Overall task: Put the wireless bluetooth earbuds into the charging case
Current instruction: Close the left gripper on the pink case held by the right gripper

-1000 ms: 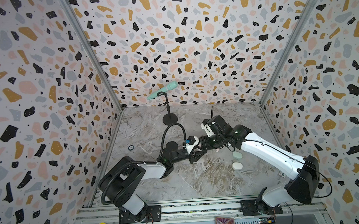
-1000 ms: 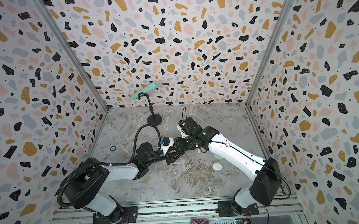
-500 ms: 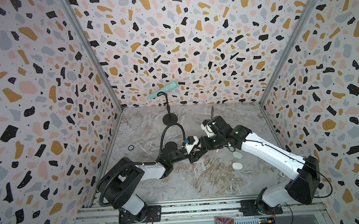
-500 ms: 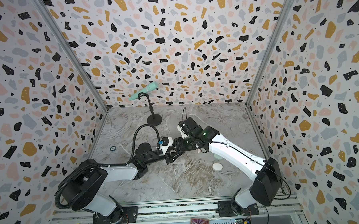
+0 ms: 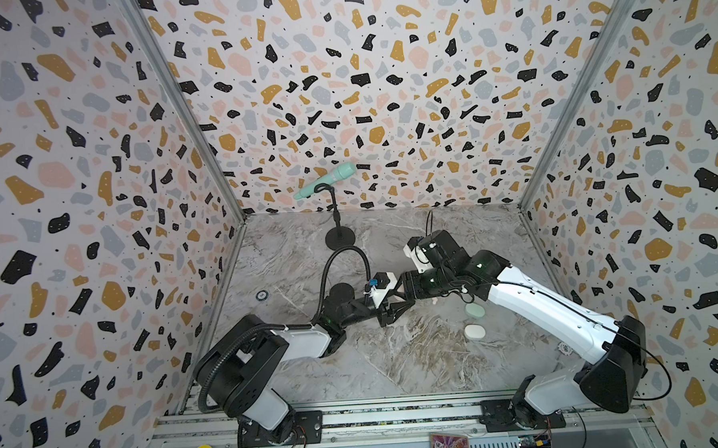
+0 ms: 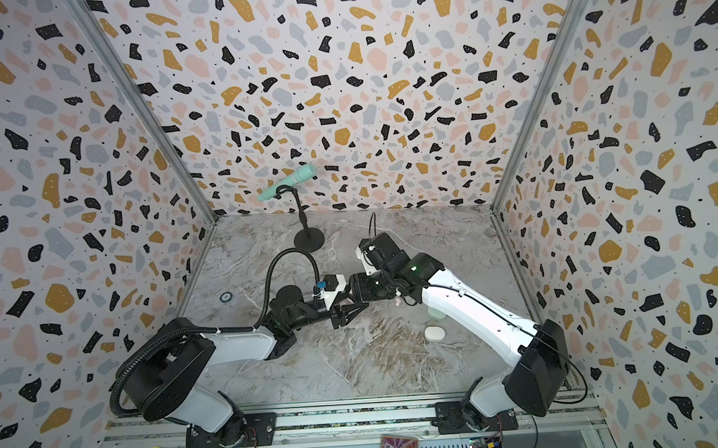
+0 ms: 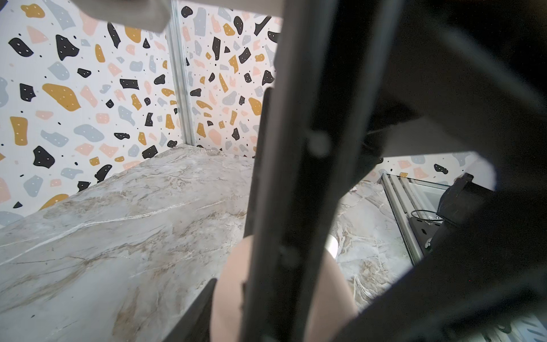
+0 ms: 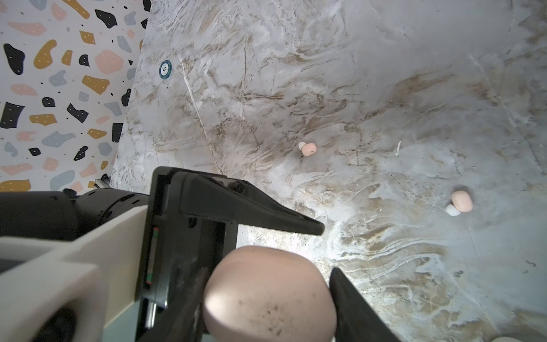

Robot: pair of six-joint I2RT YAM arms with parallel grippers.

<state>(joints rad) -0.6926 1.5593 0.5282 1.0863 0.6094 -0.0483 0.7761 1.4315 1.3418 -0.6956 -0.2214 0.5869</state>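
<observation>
marble worktop [image 5: 397, 365], both arms meet at its middle. right end effector [image 5: 398, 295] is clamped on the pink charging case [image 8: 269, 293], which looks lifted off the surface. no seam shows, so can't tell if the lid is open. left end effector [image 5: 388, 311] sits tight against it with jaws apart. in the right wrist view one finger is clear of the case, the other is hidden. mint case [image 5: 474, 310] and white case [image 5: 474, 331] lie right and nearer. pink earbud [image 8: 307, 148] and a second pink earbud [image 8: 460, 203] lie loose on the worktop, well apart. reads as a lid-opening or regrasp step. suggest a steady right grip, left fingertip at the seam, slow pry, no twist. smooth shell will likely slip.
</observation>
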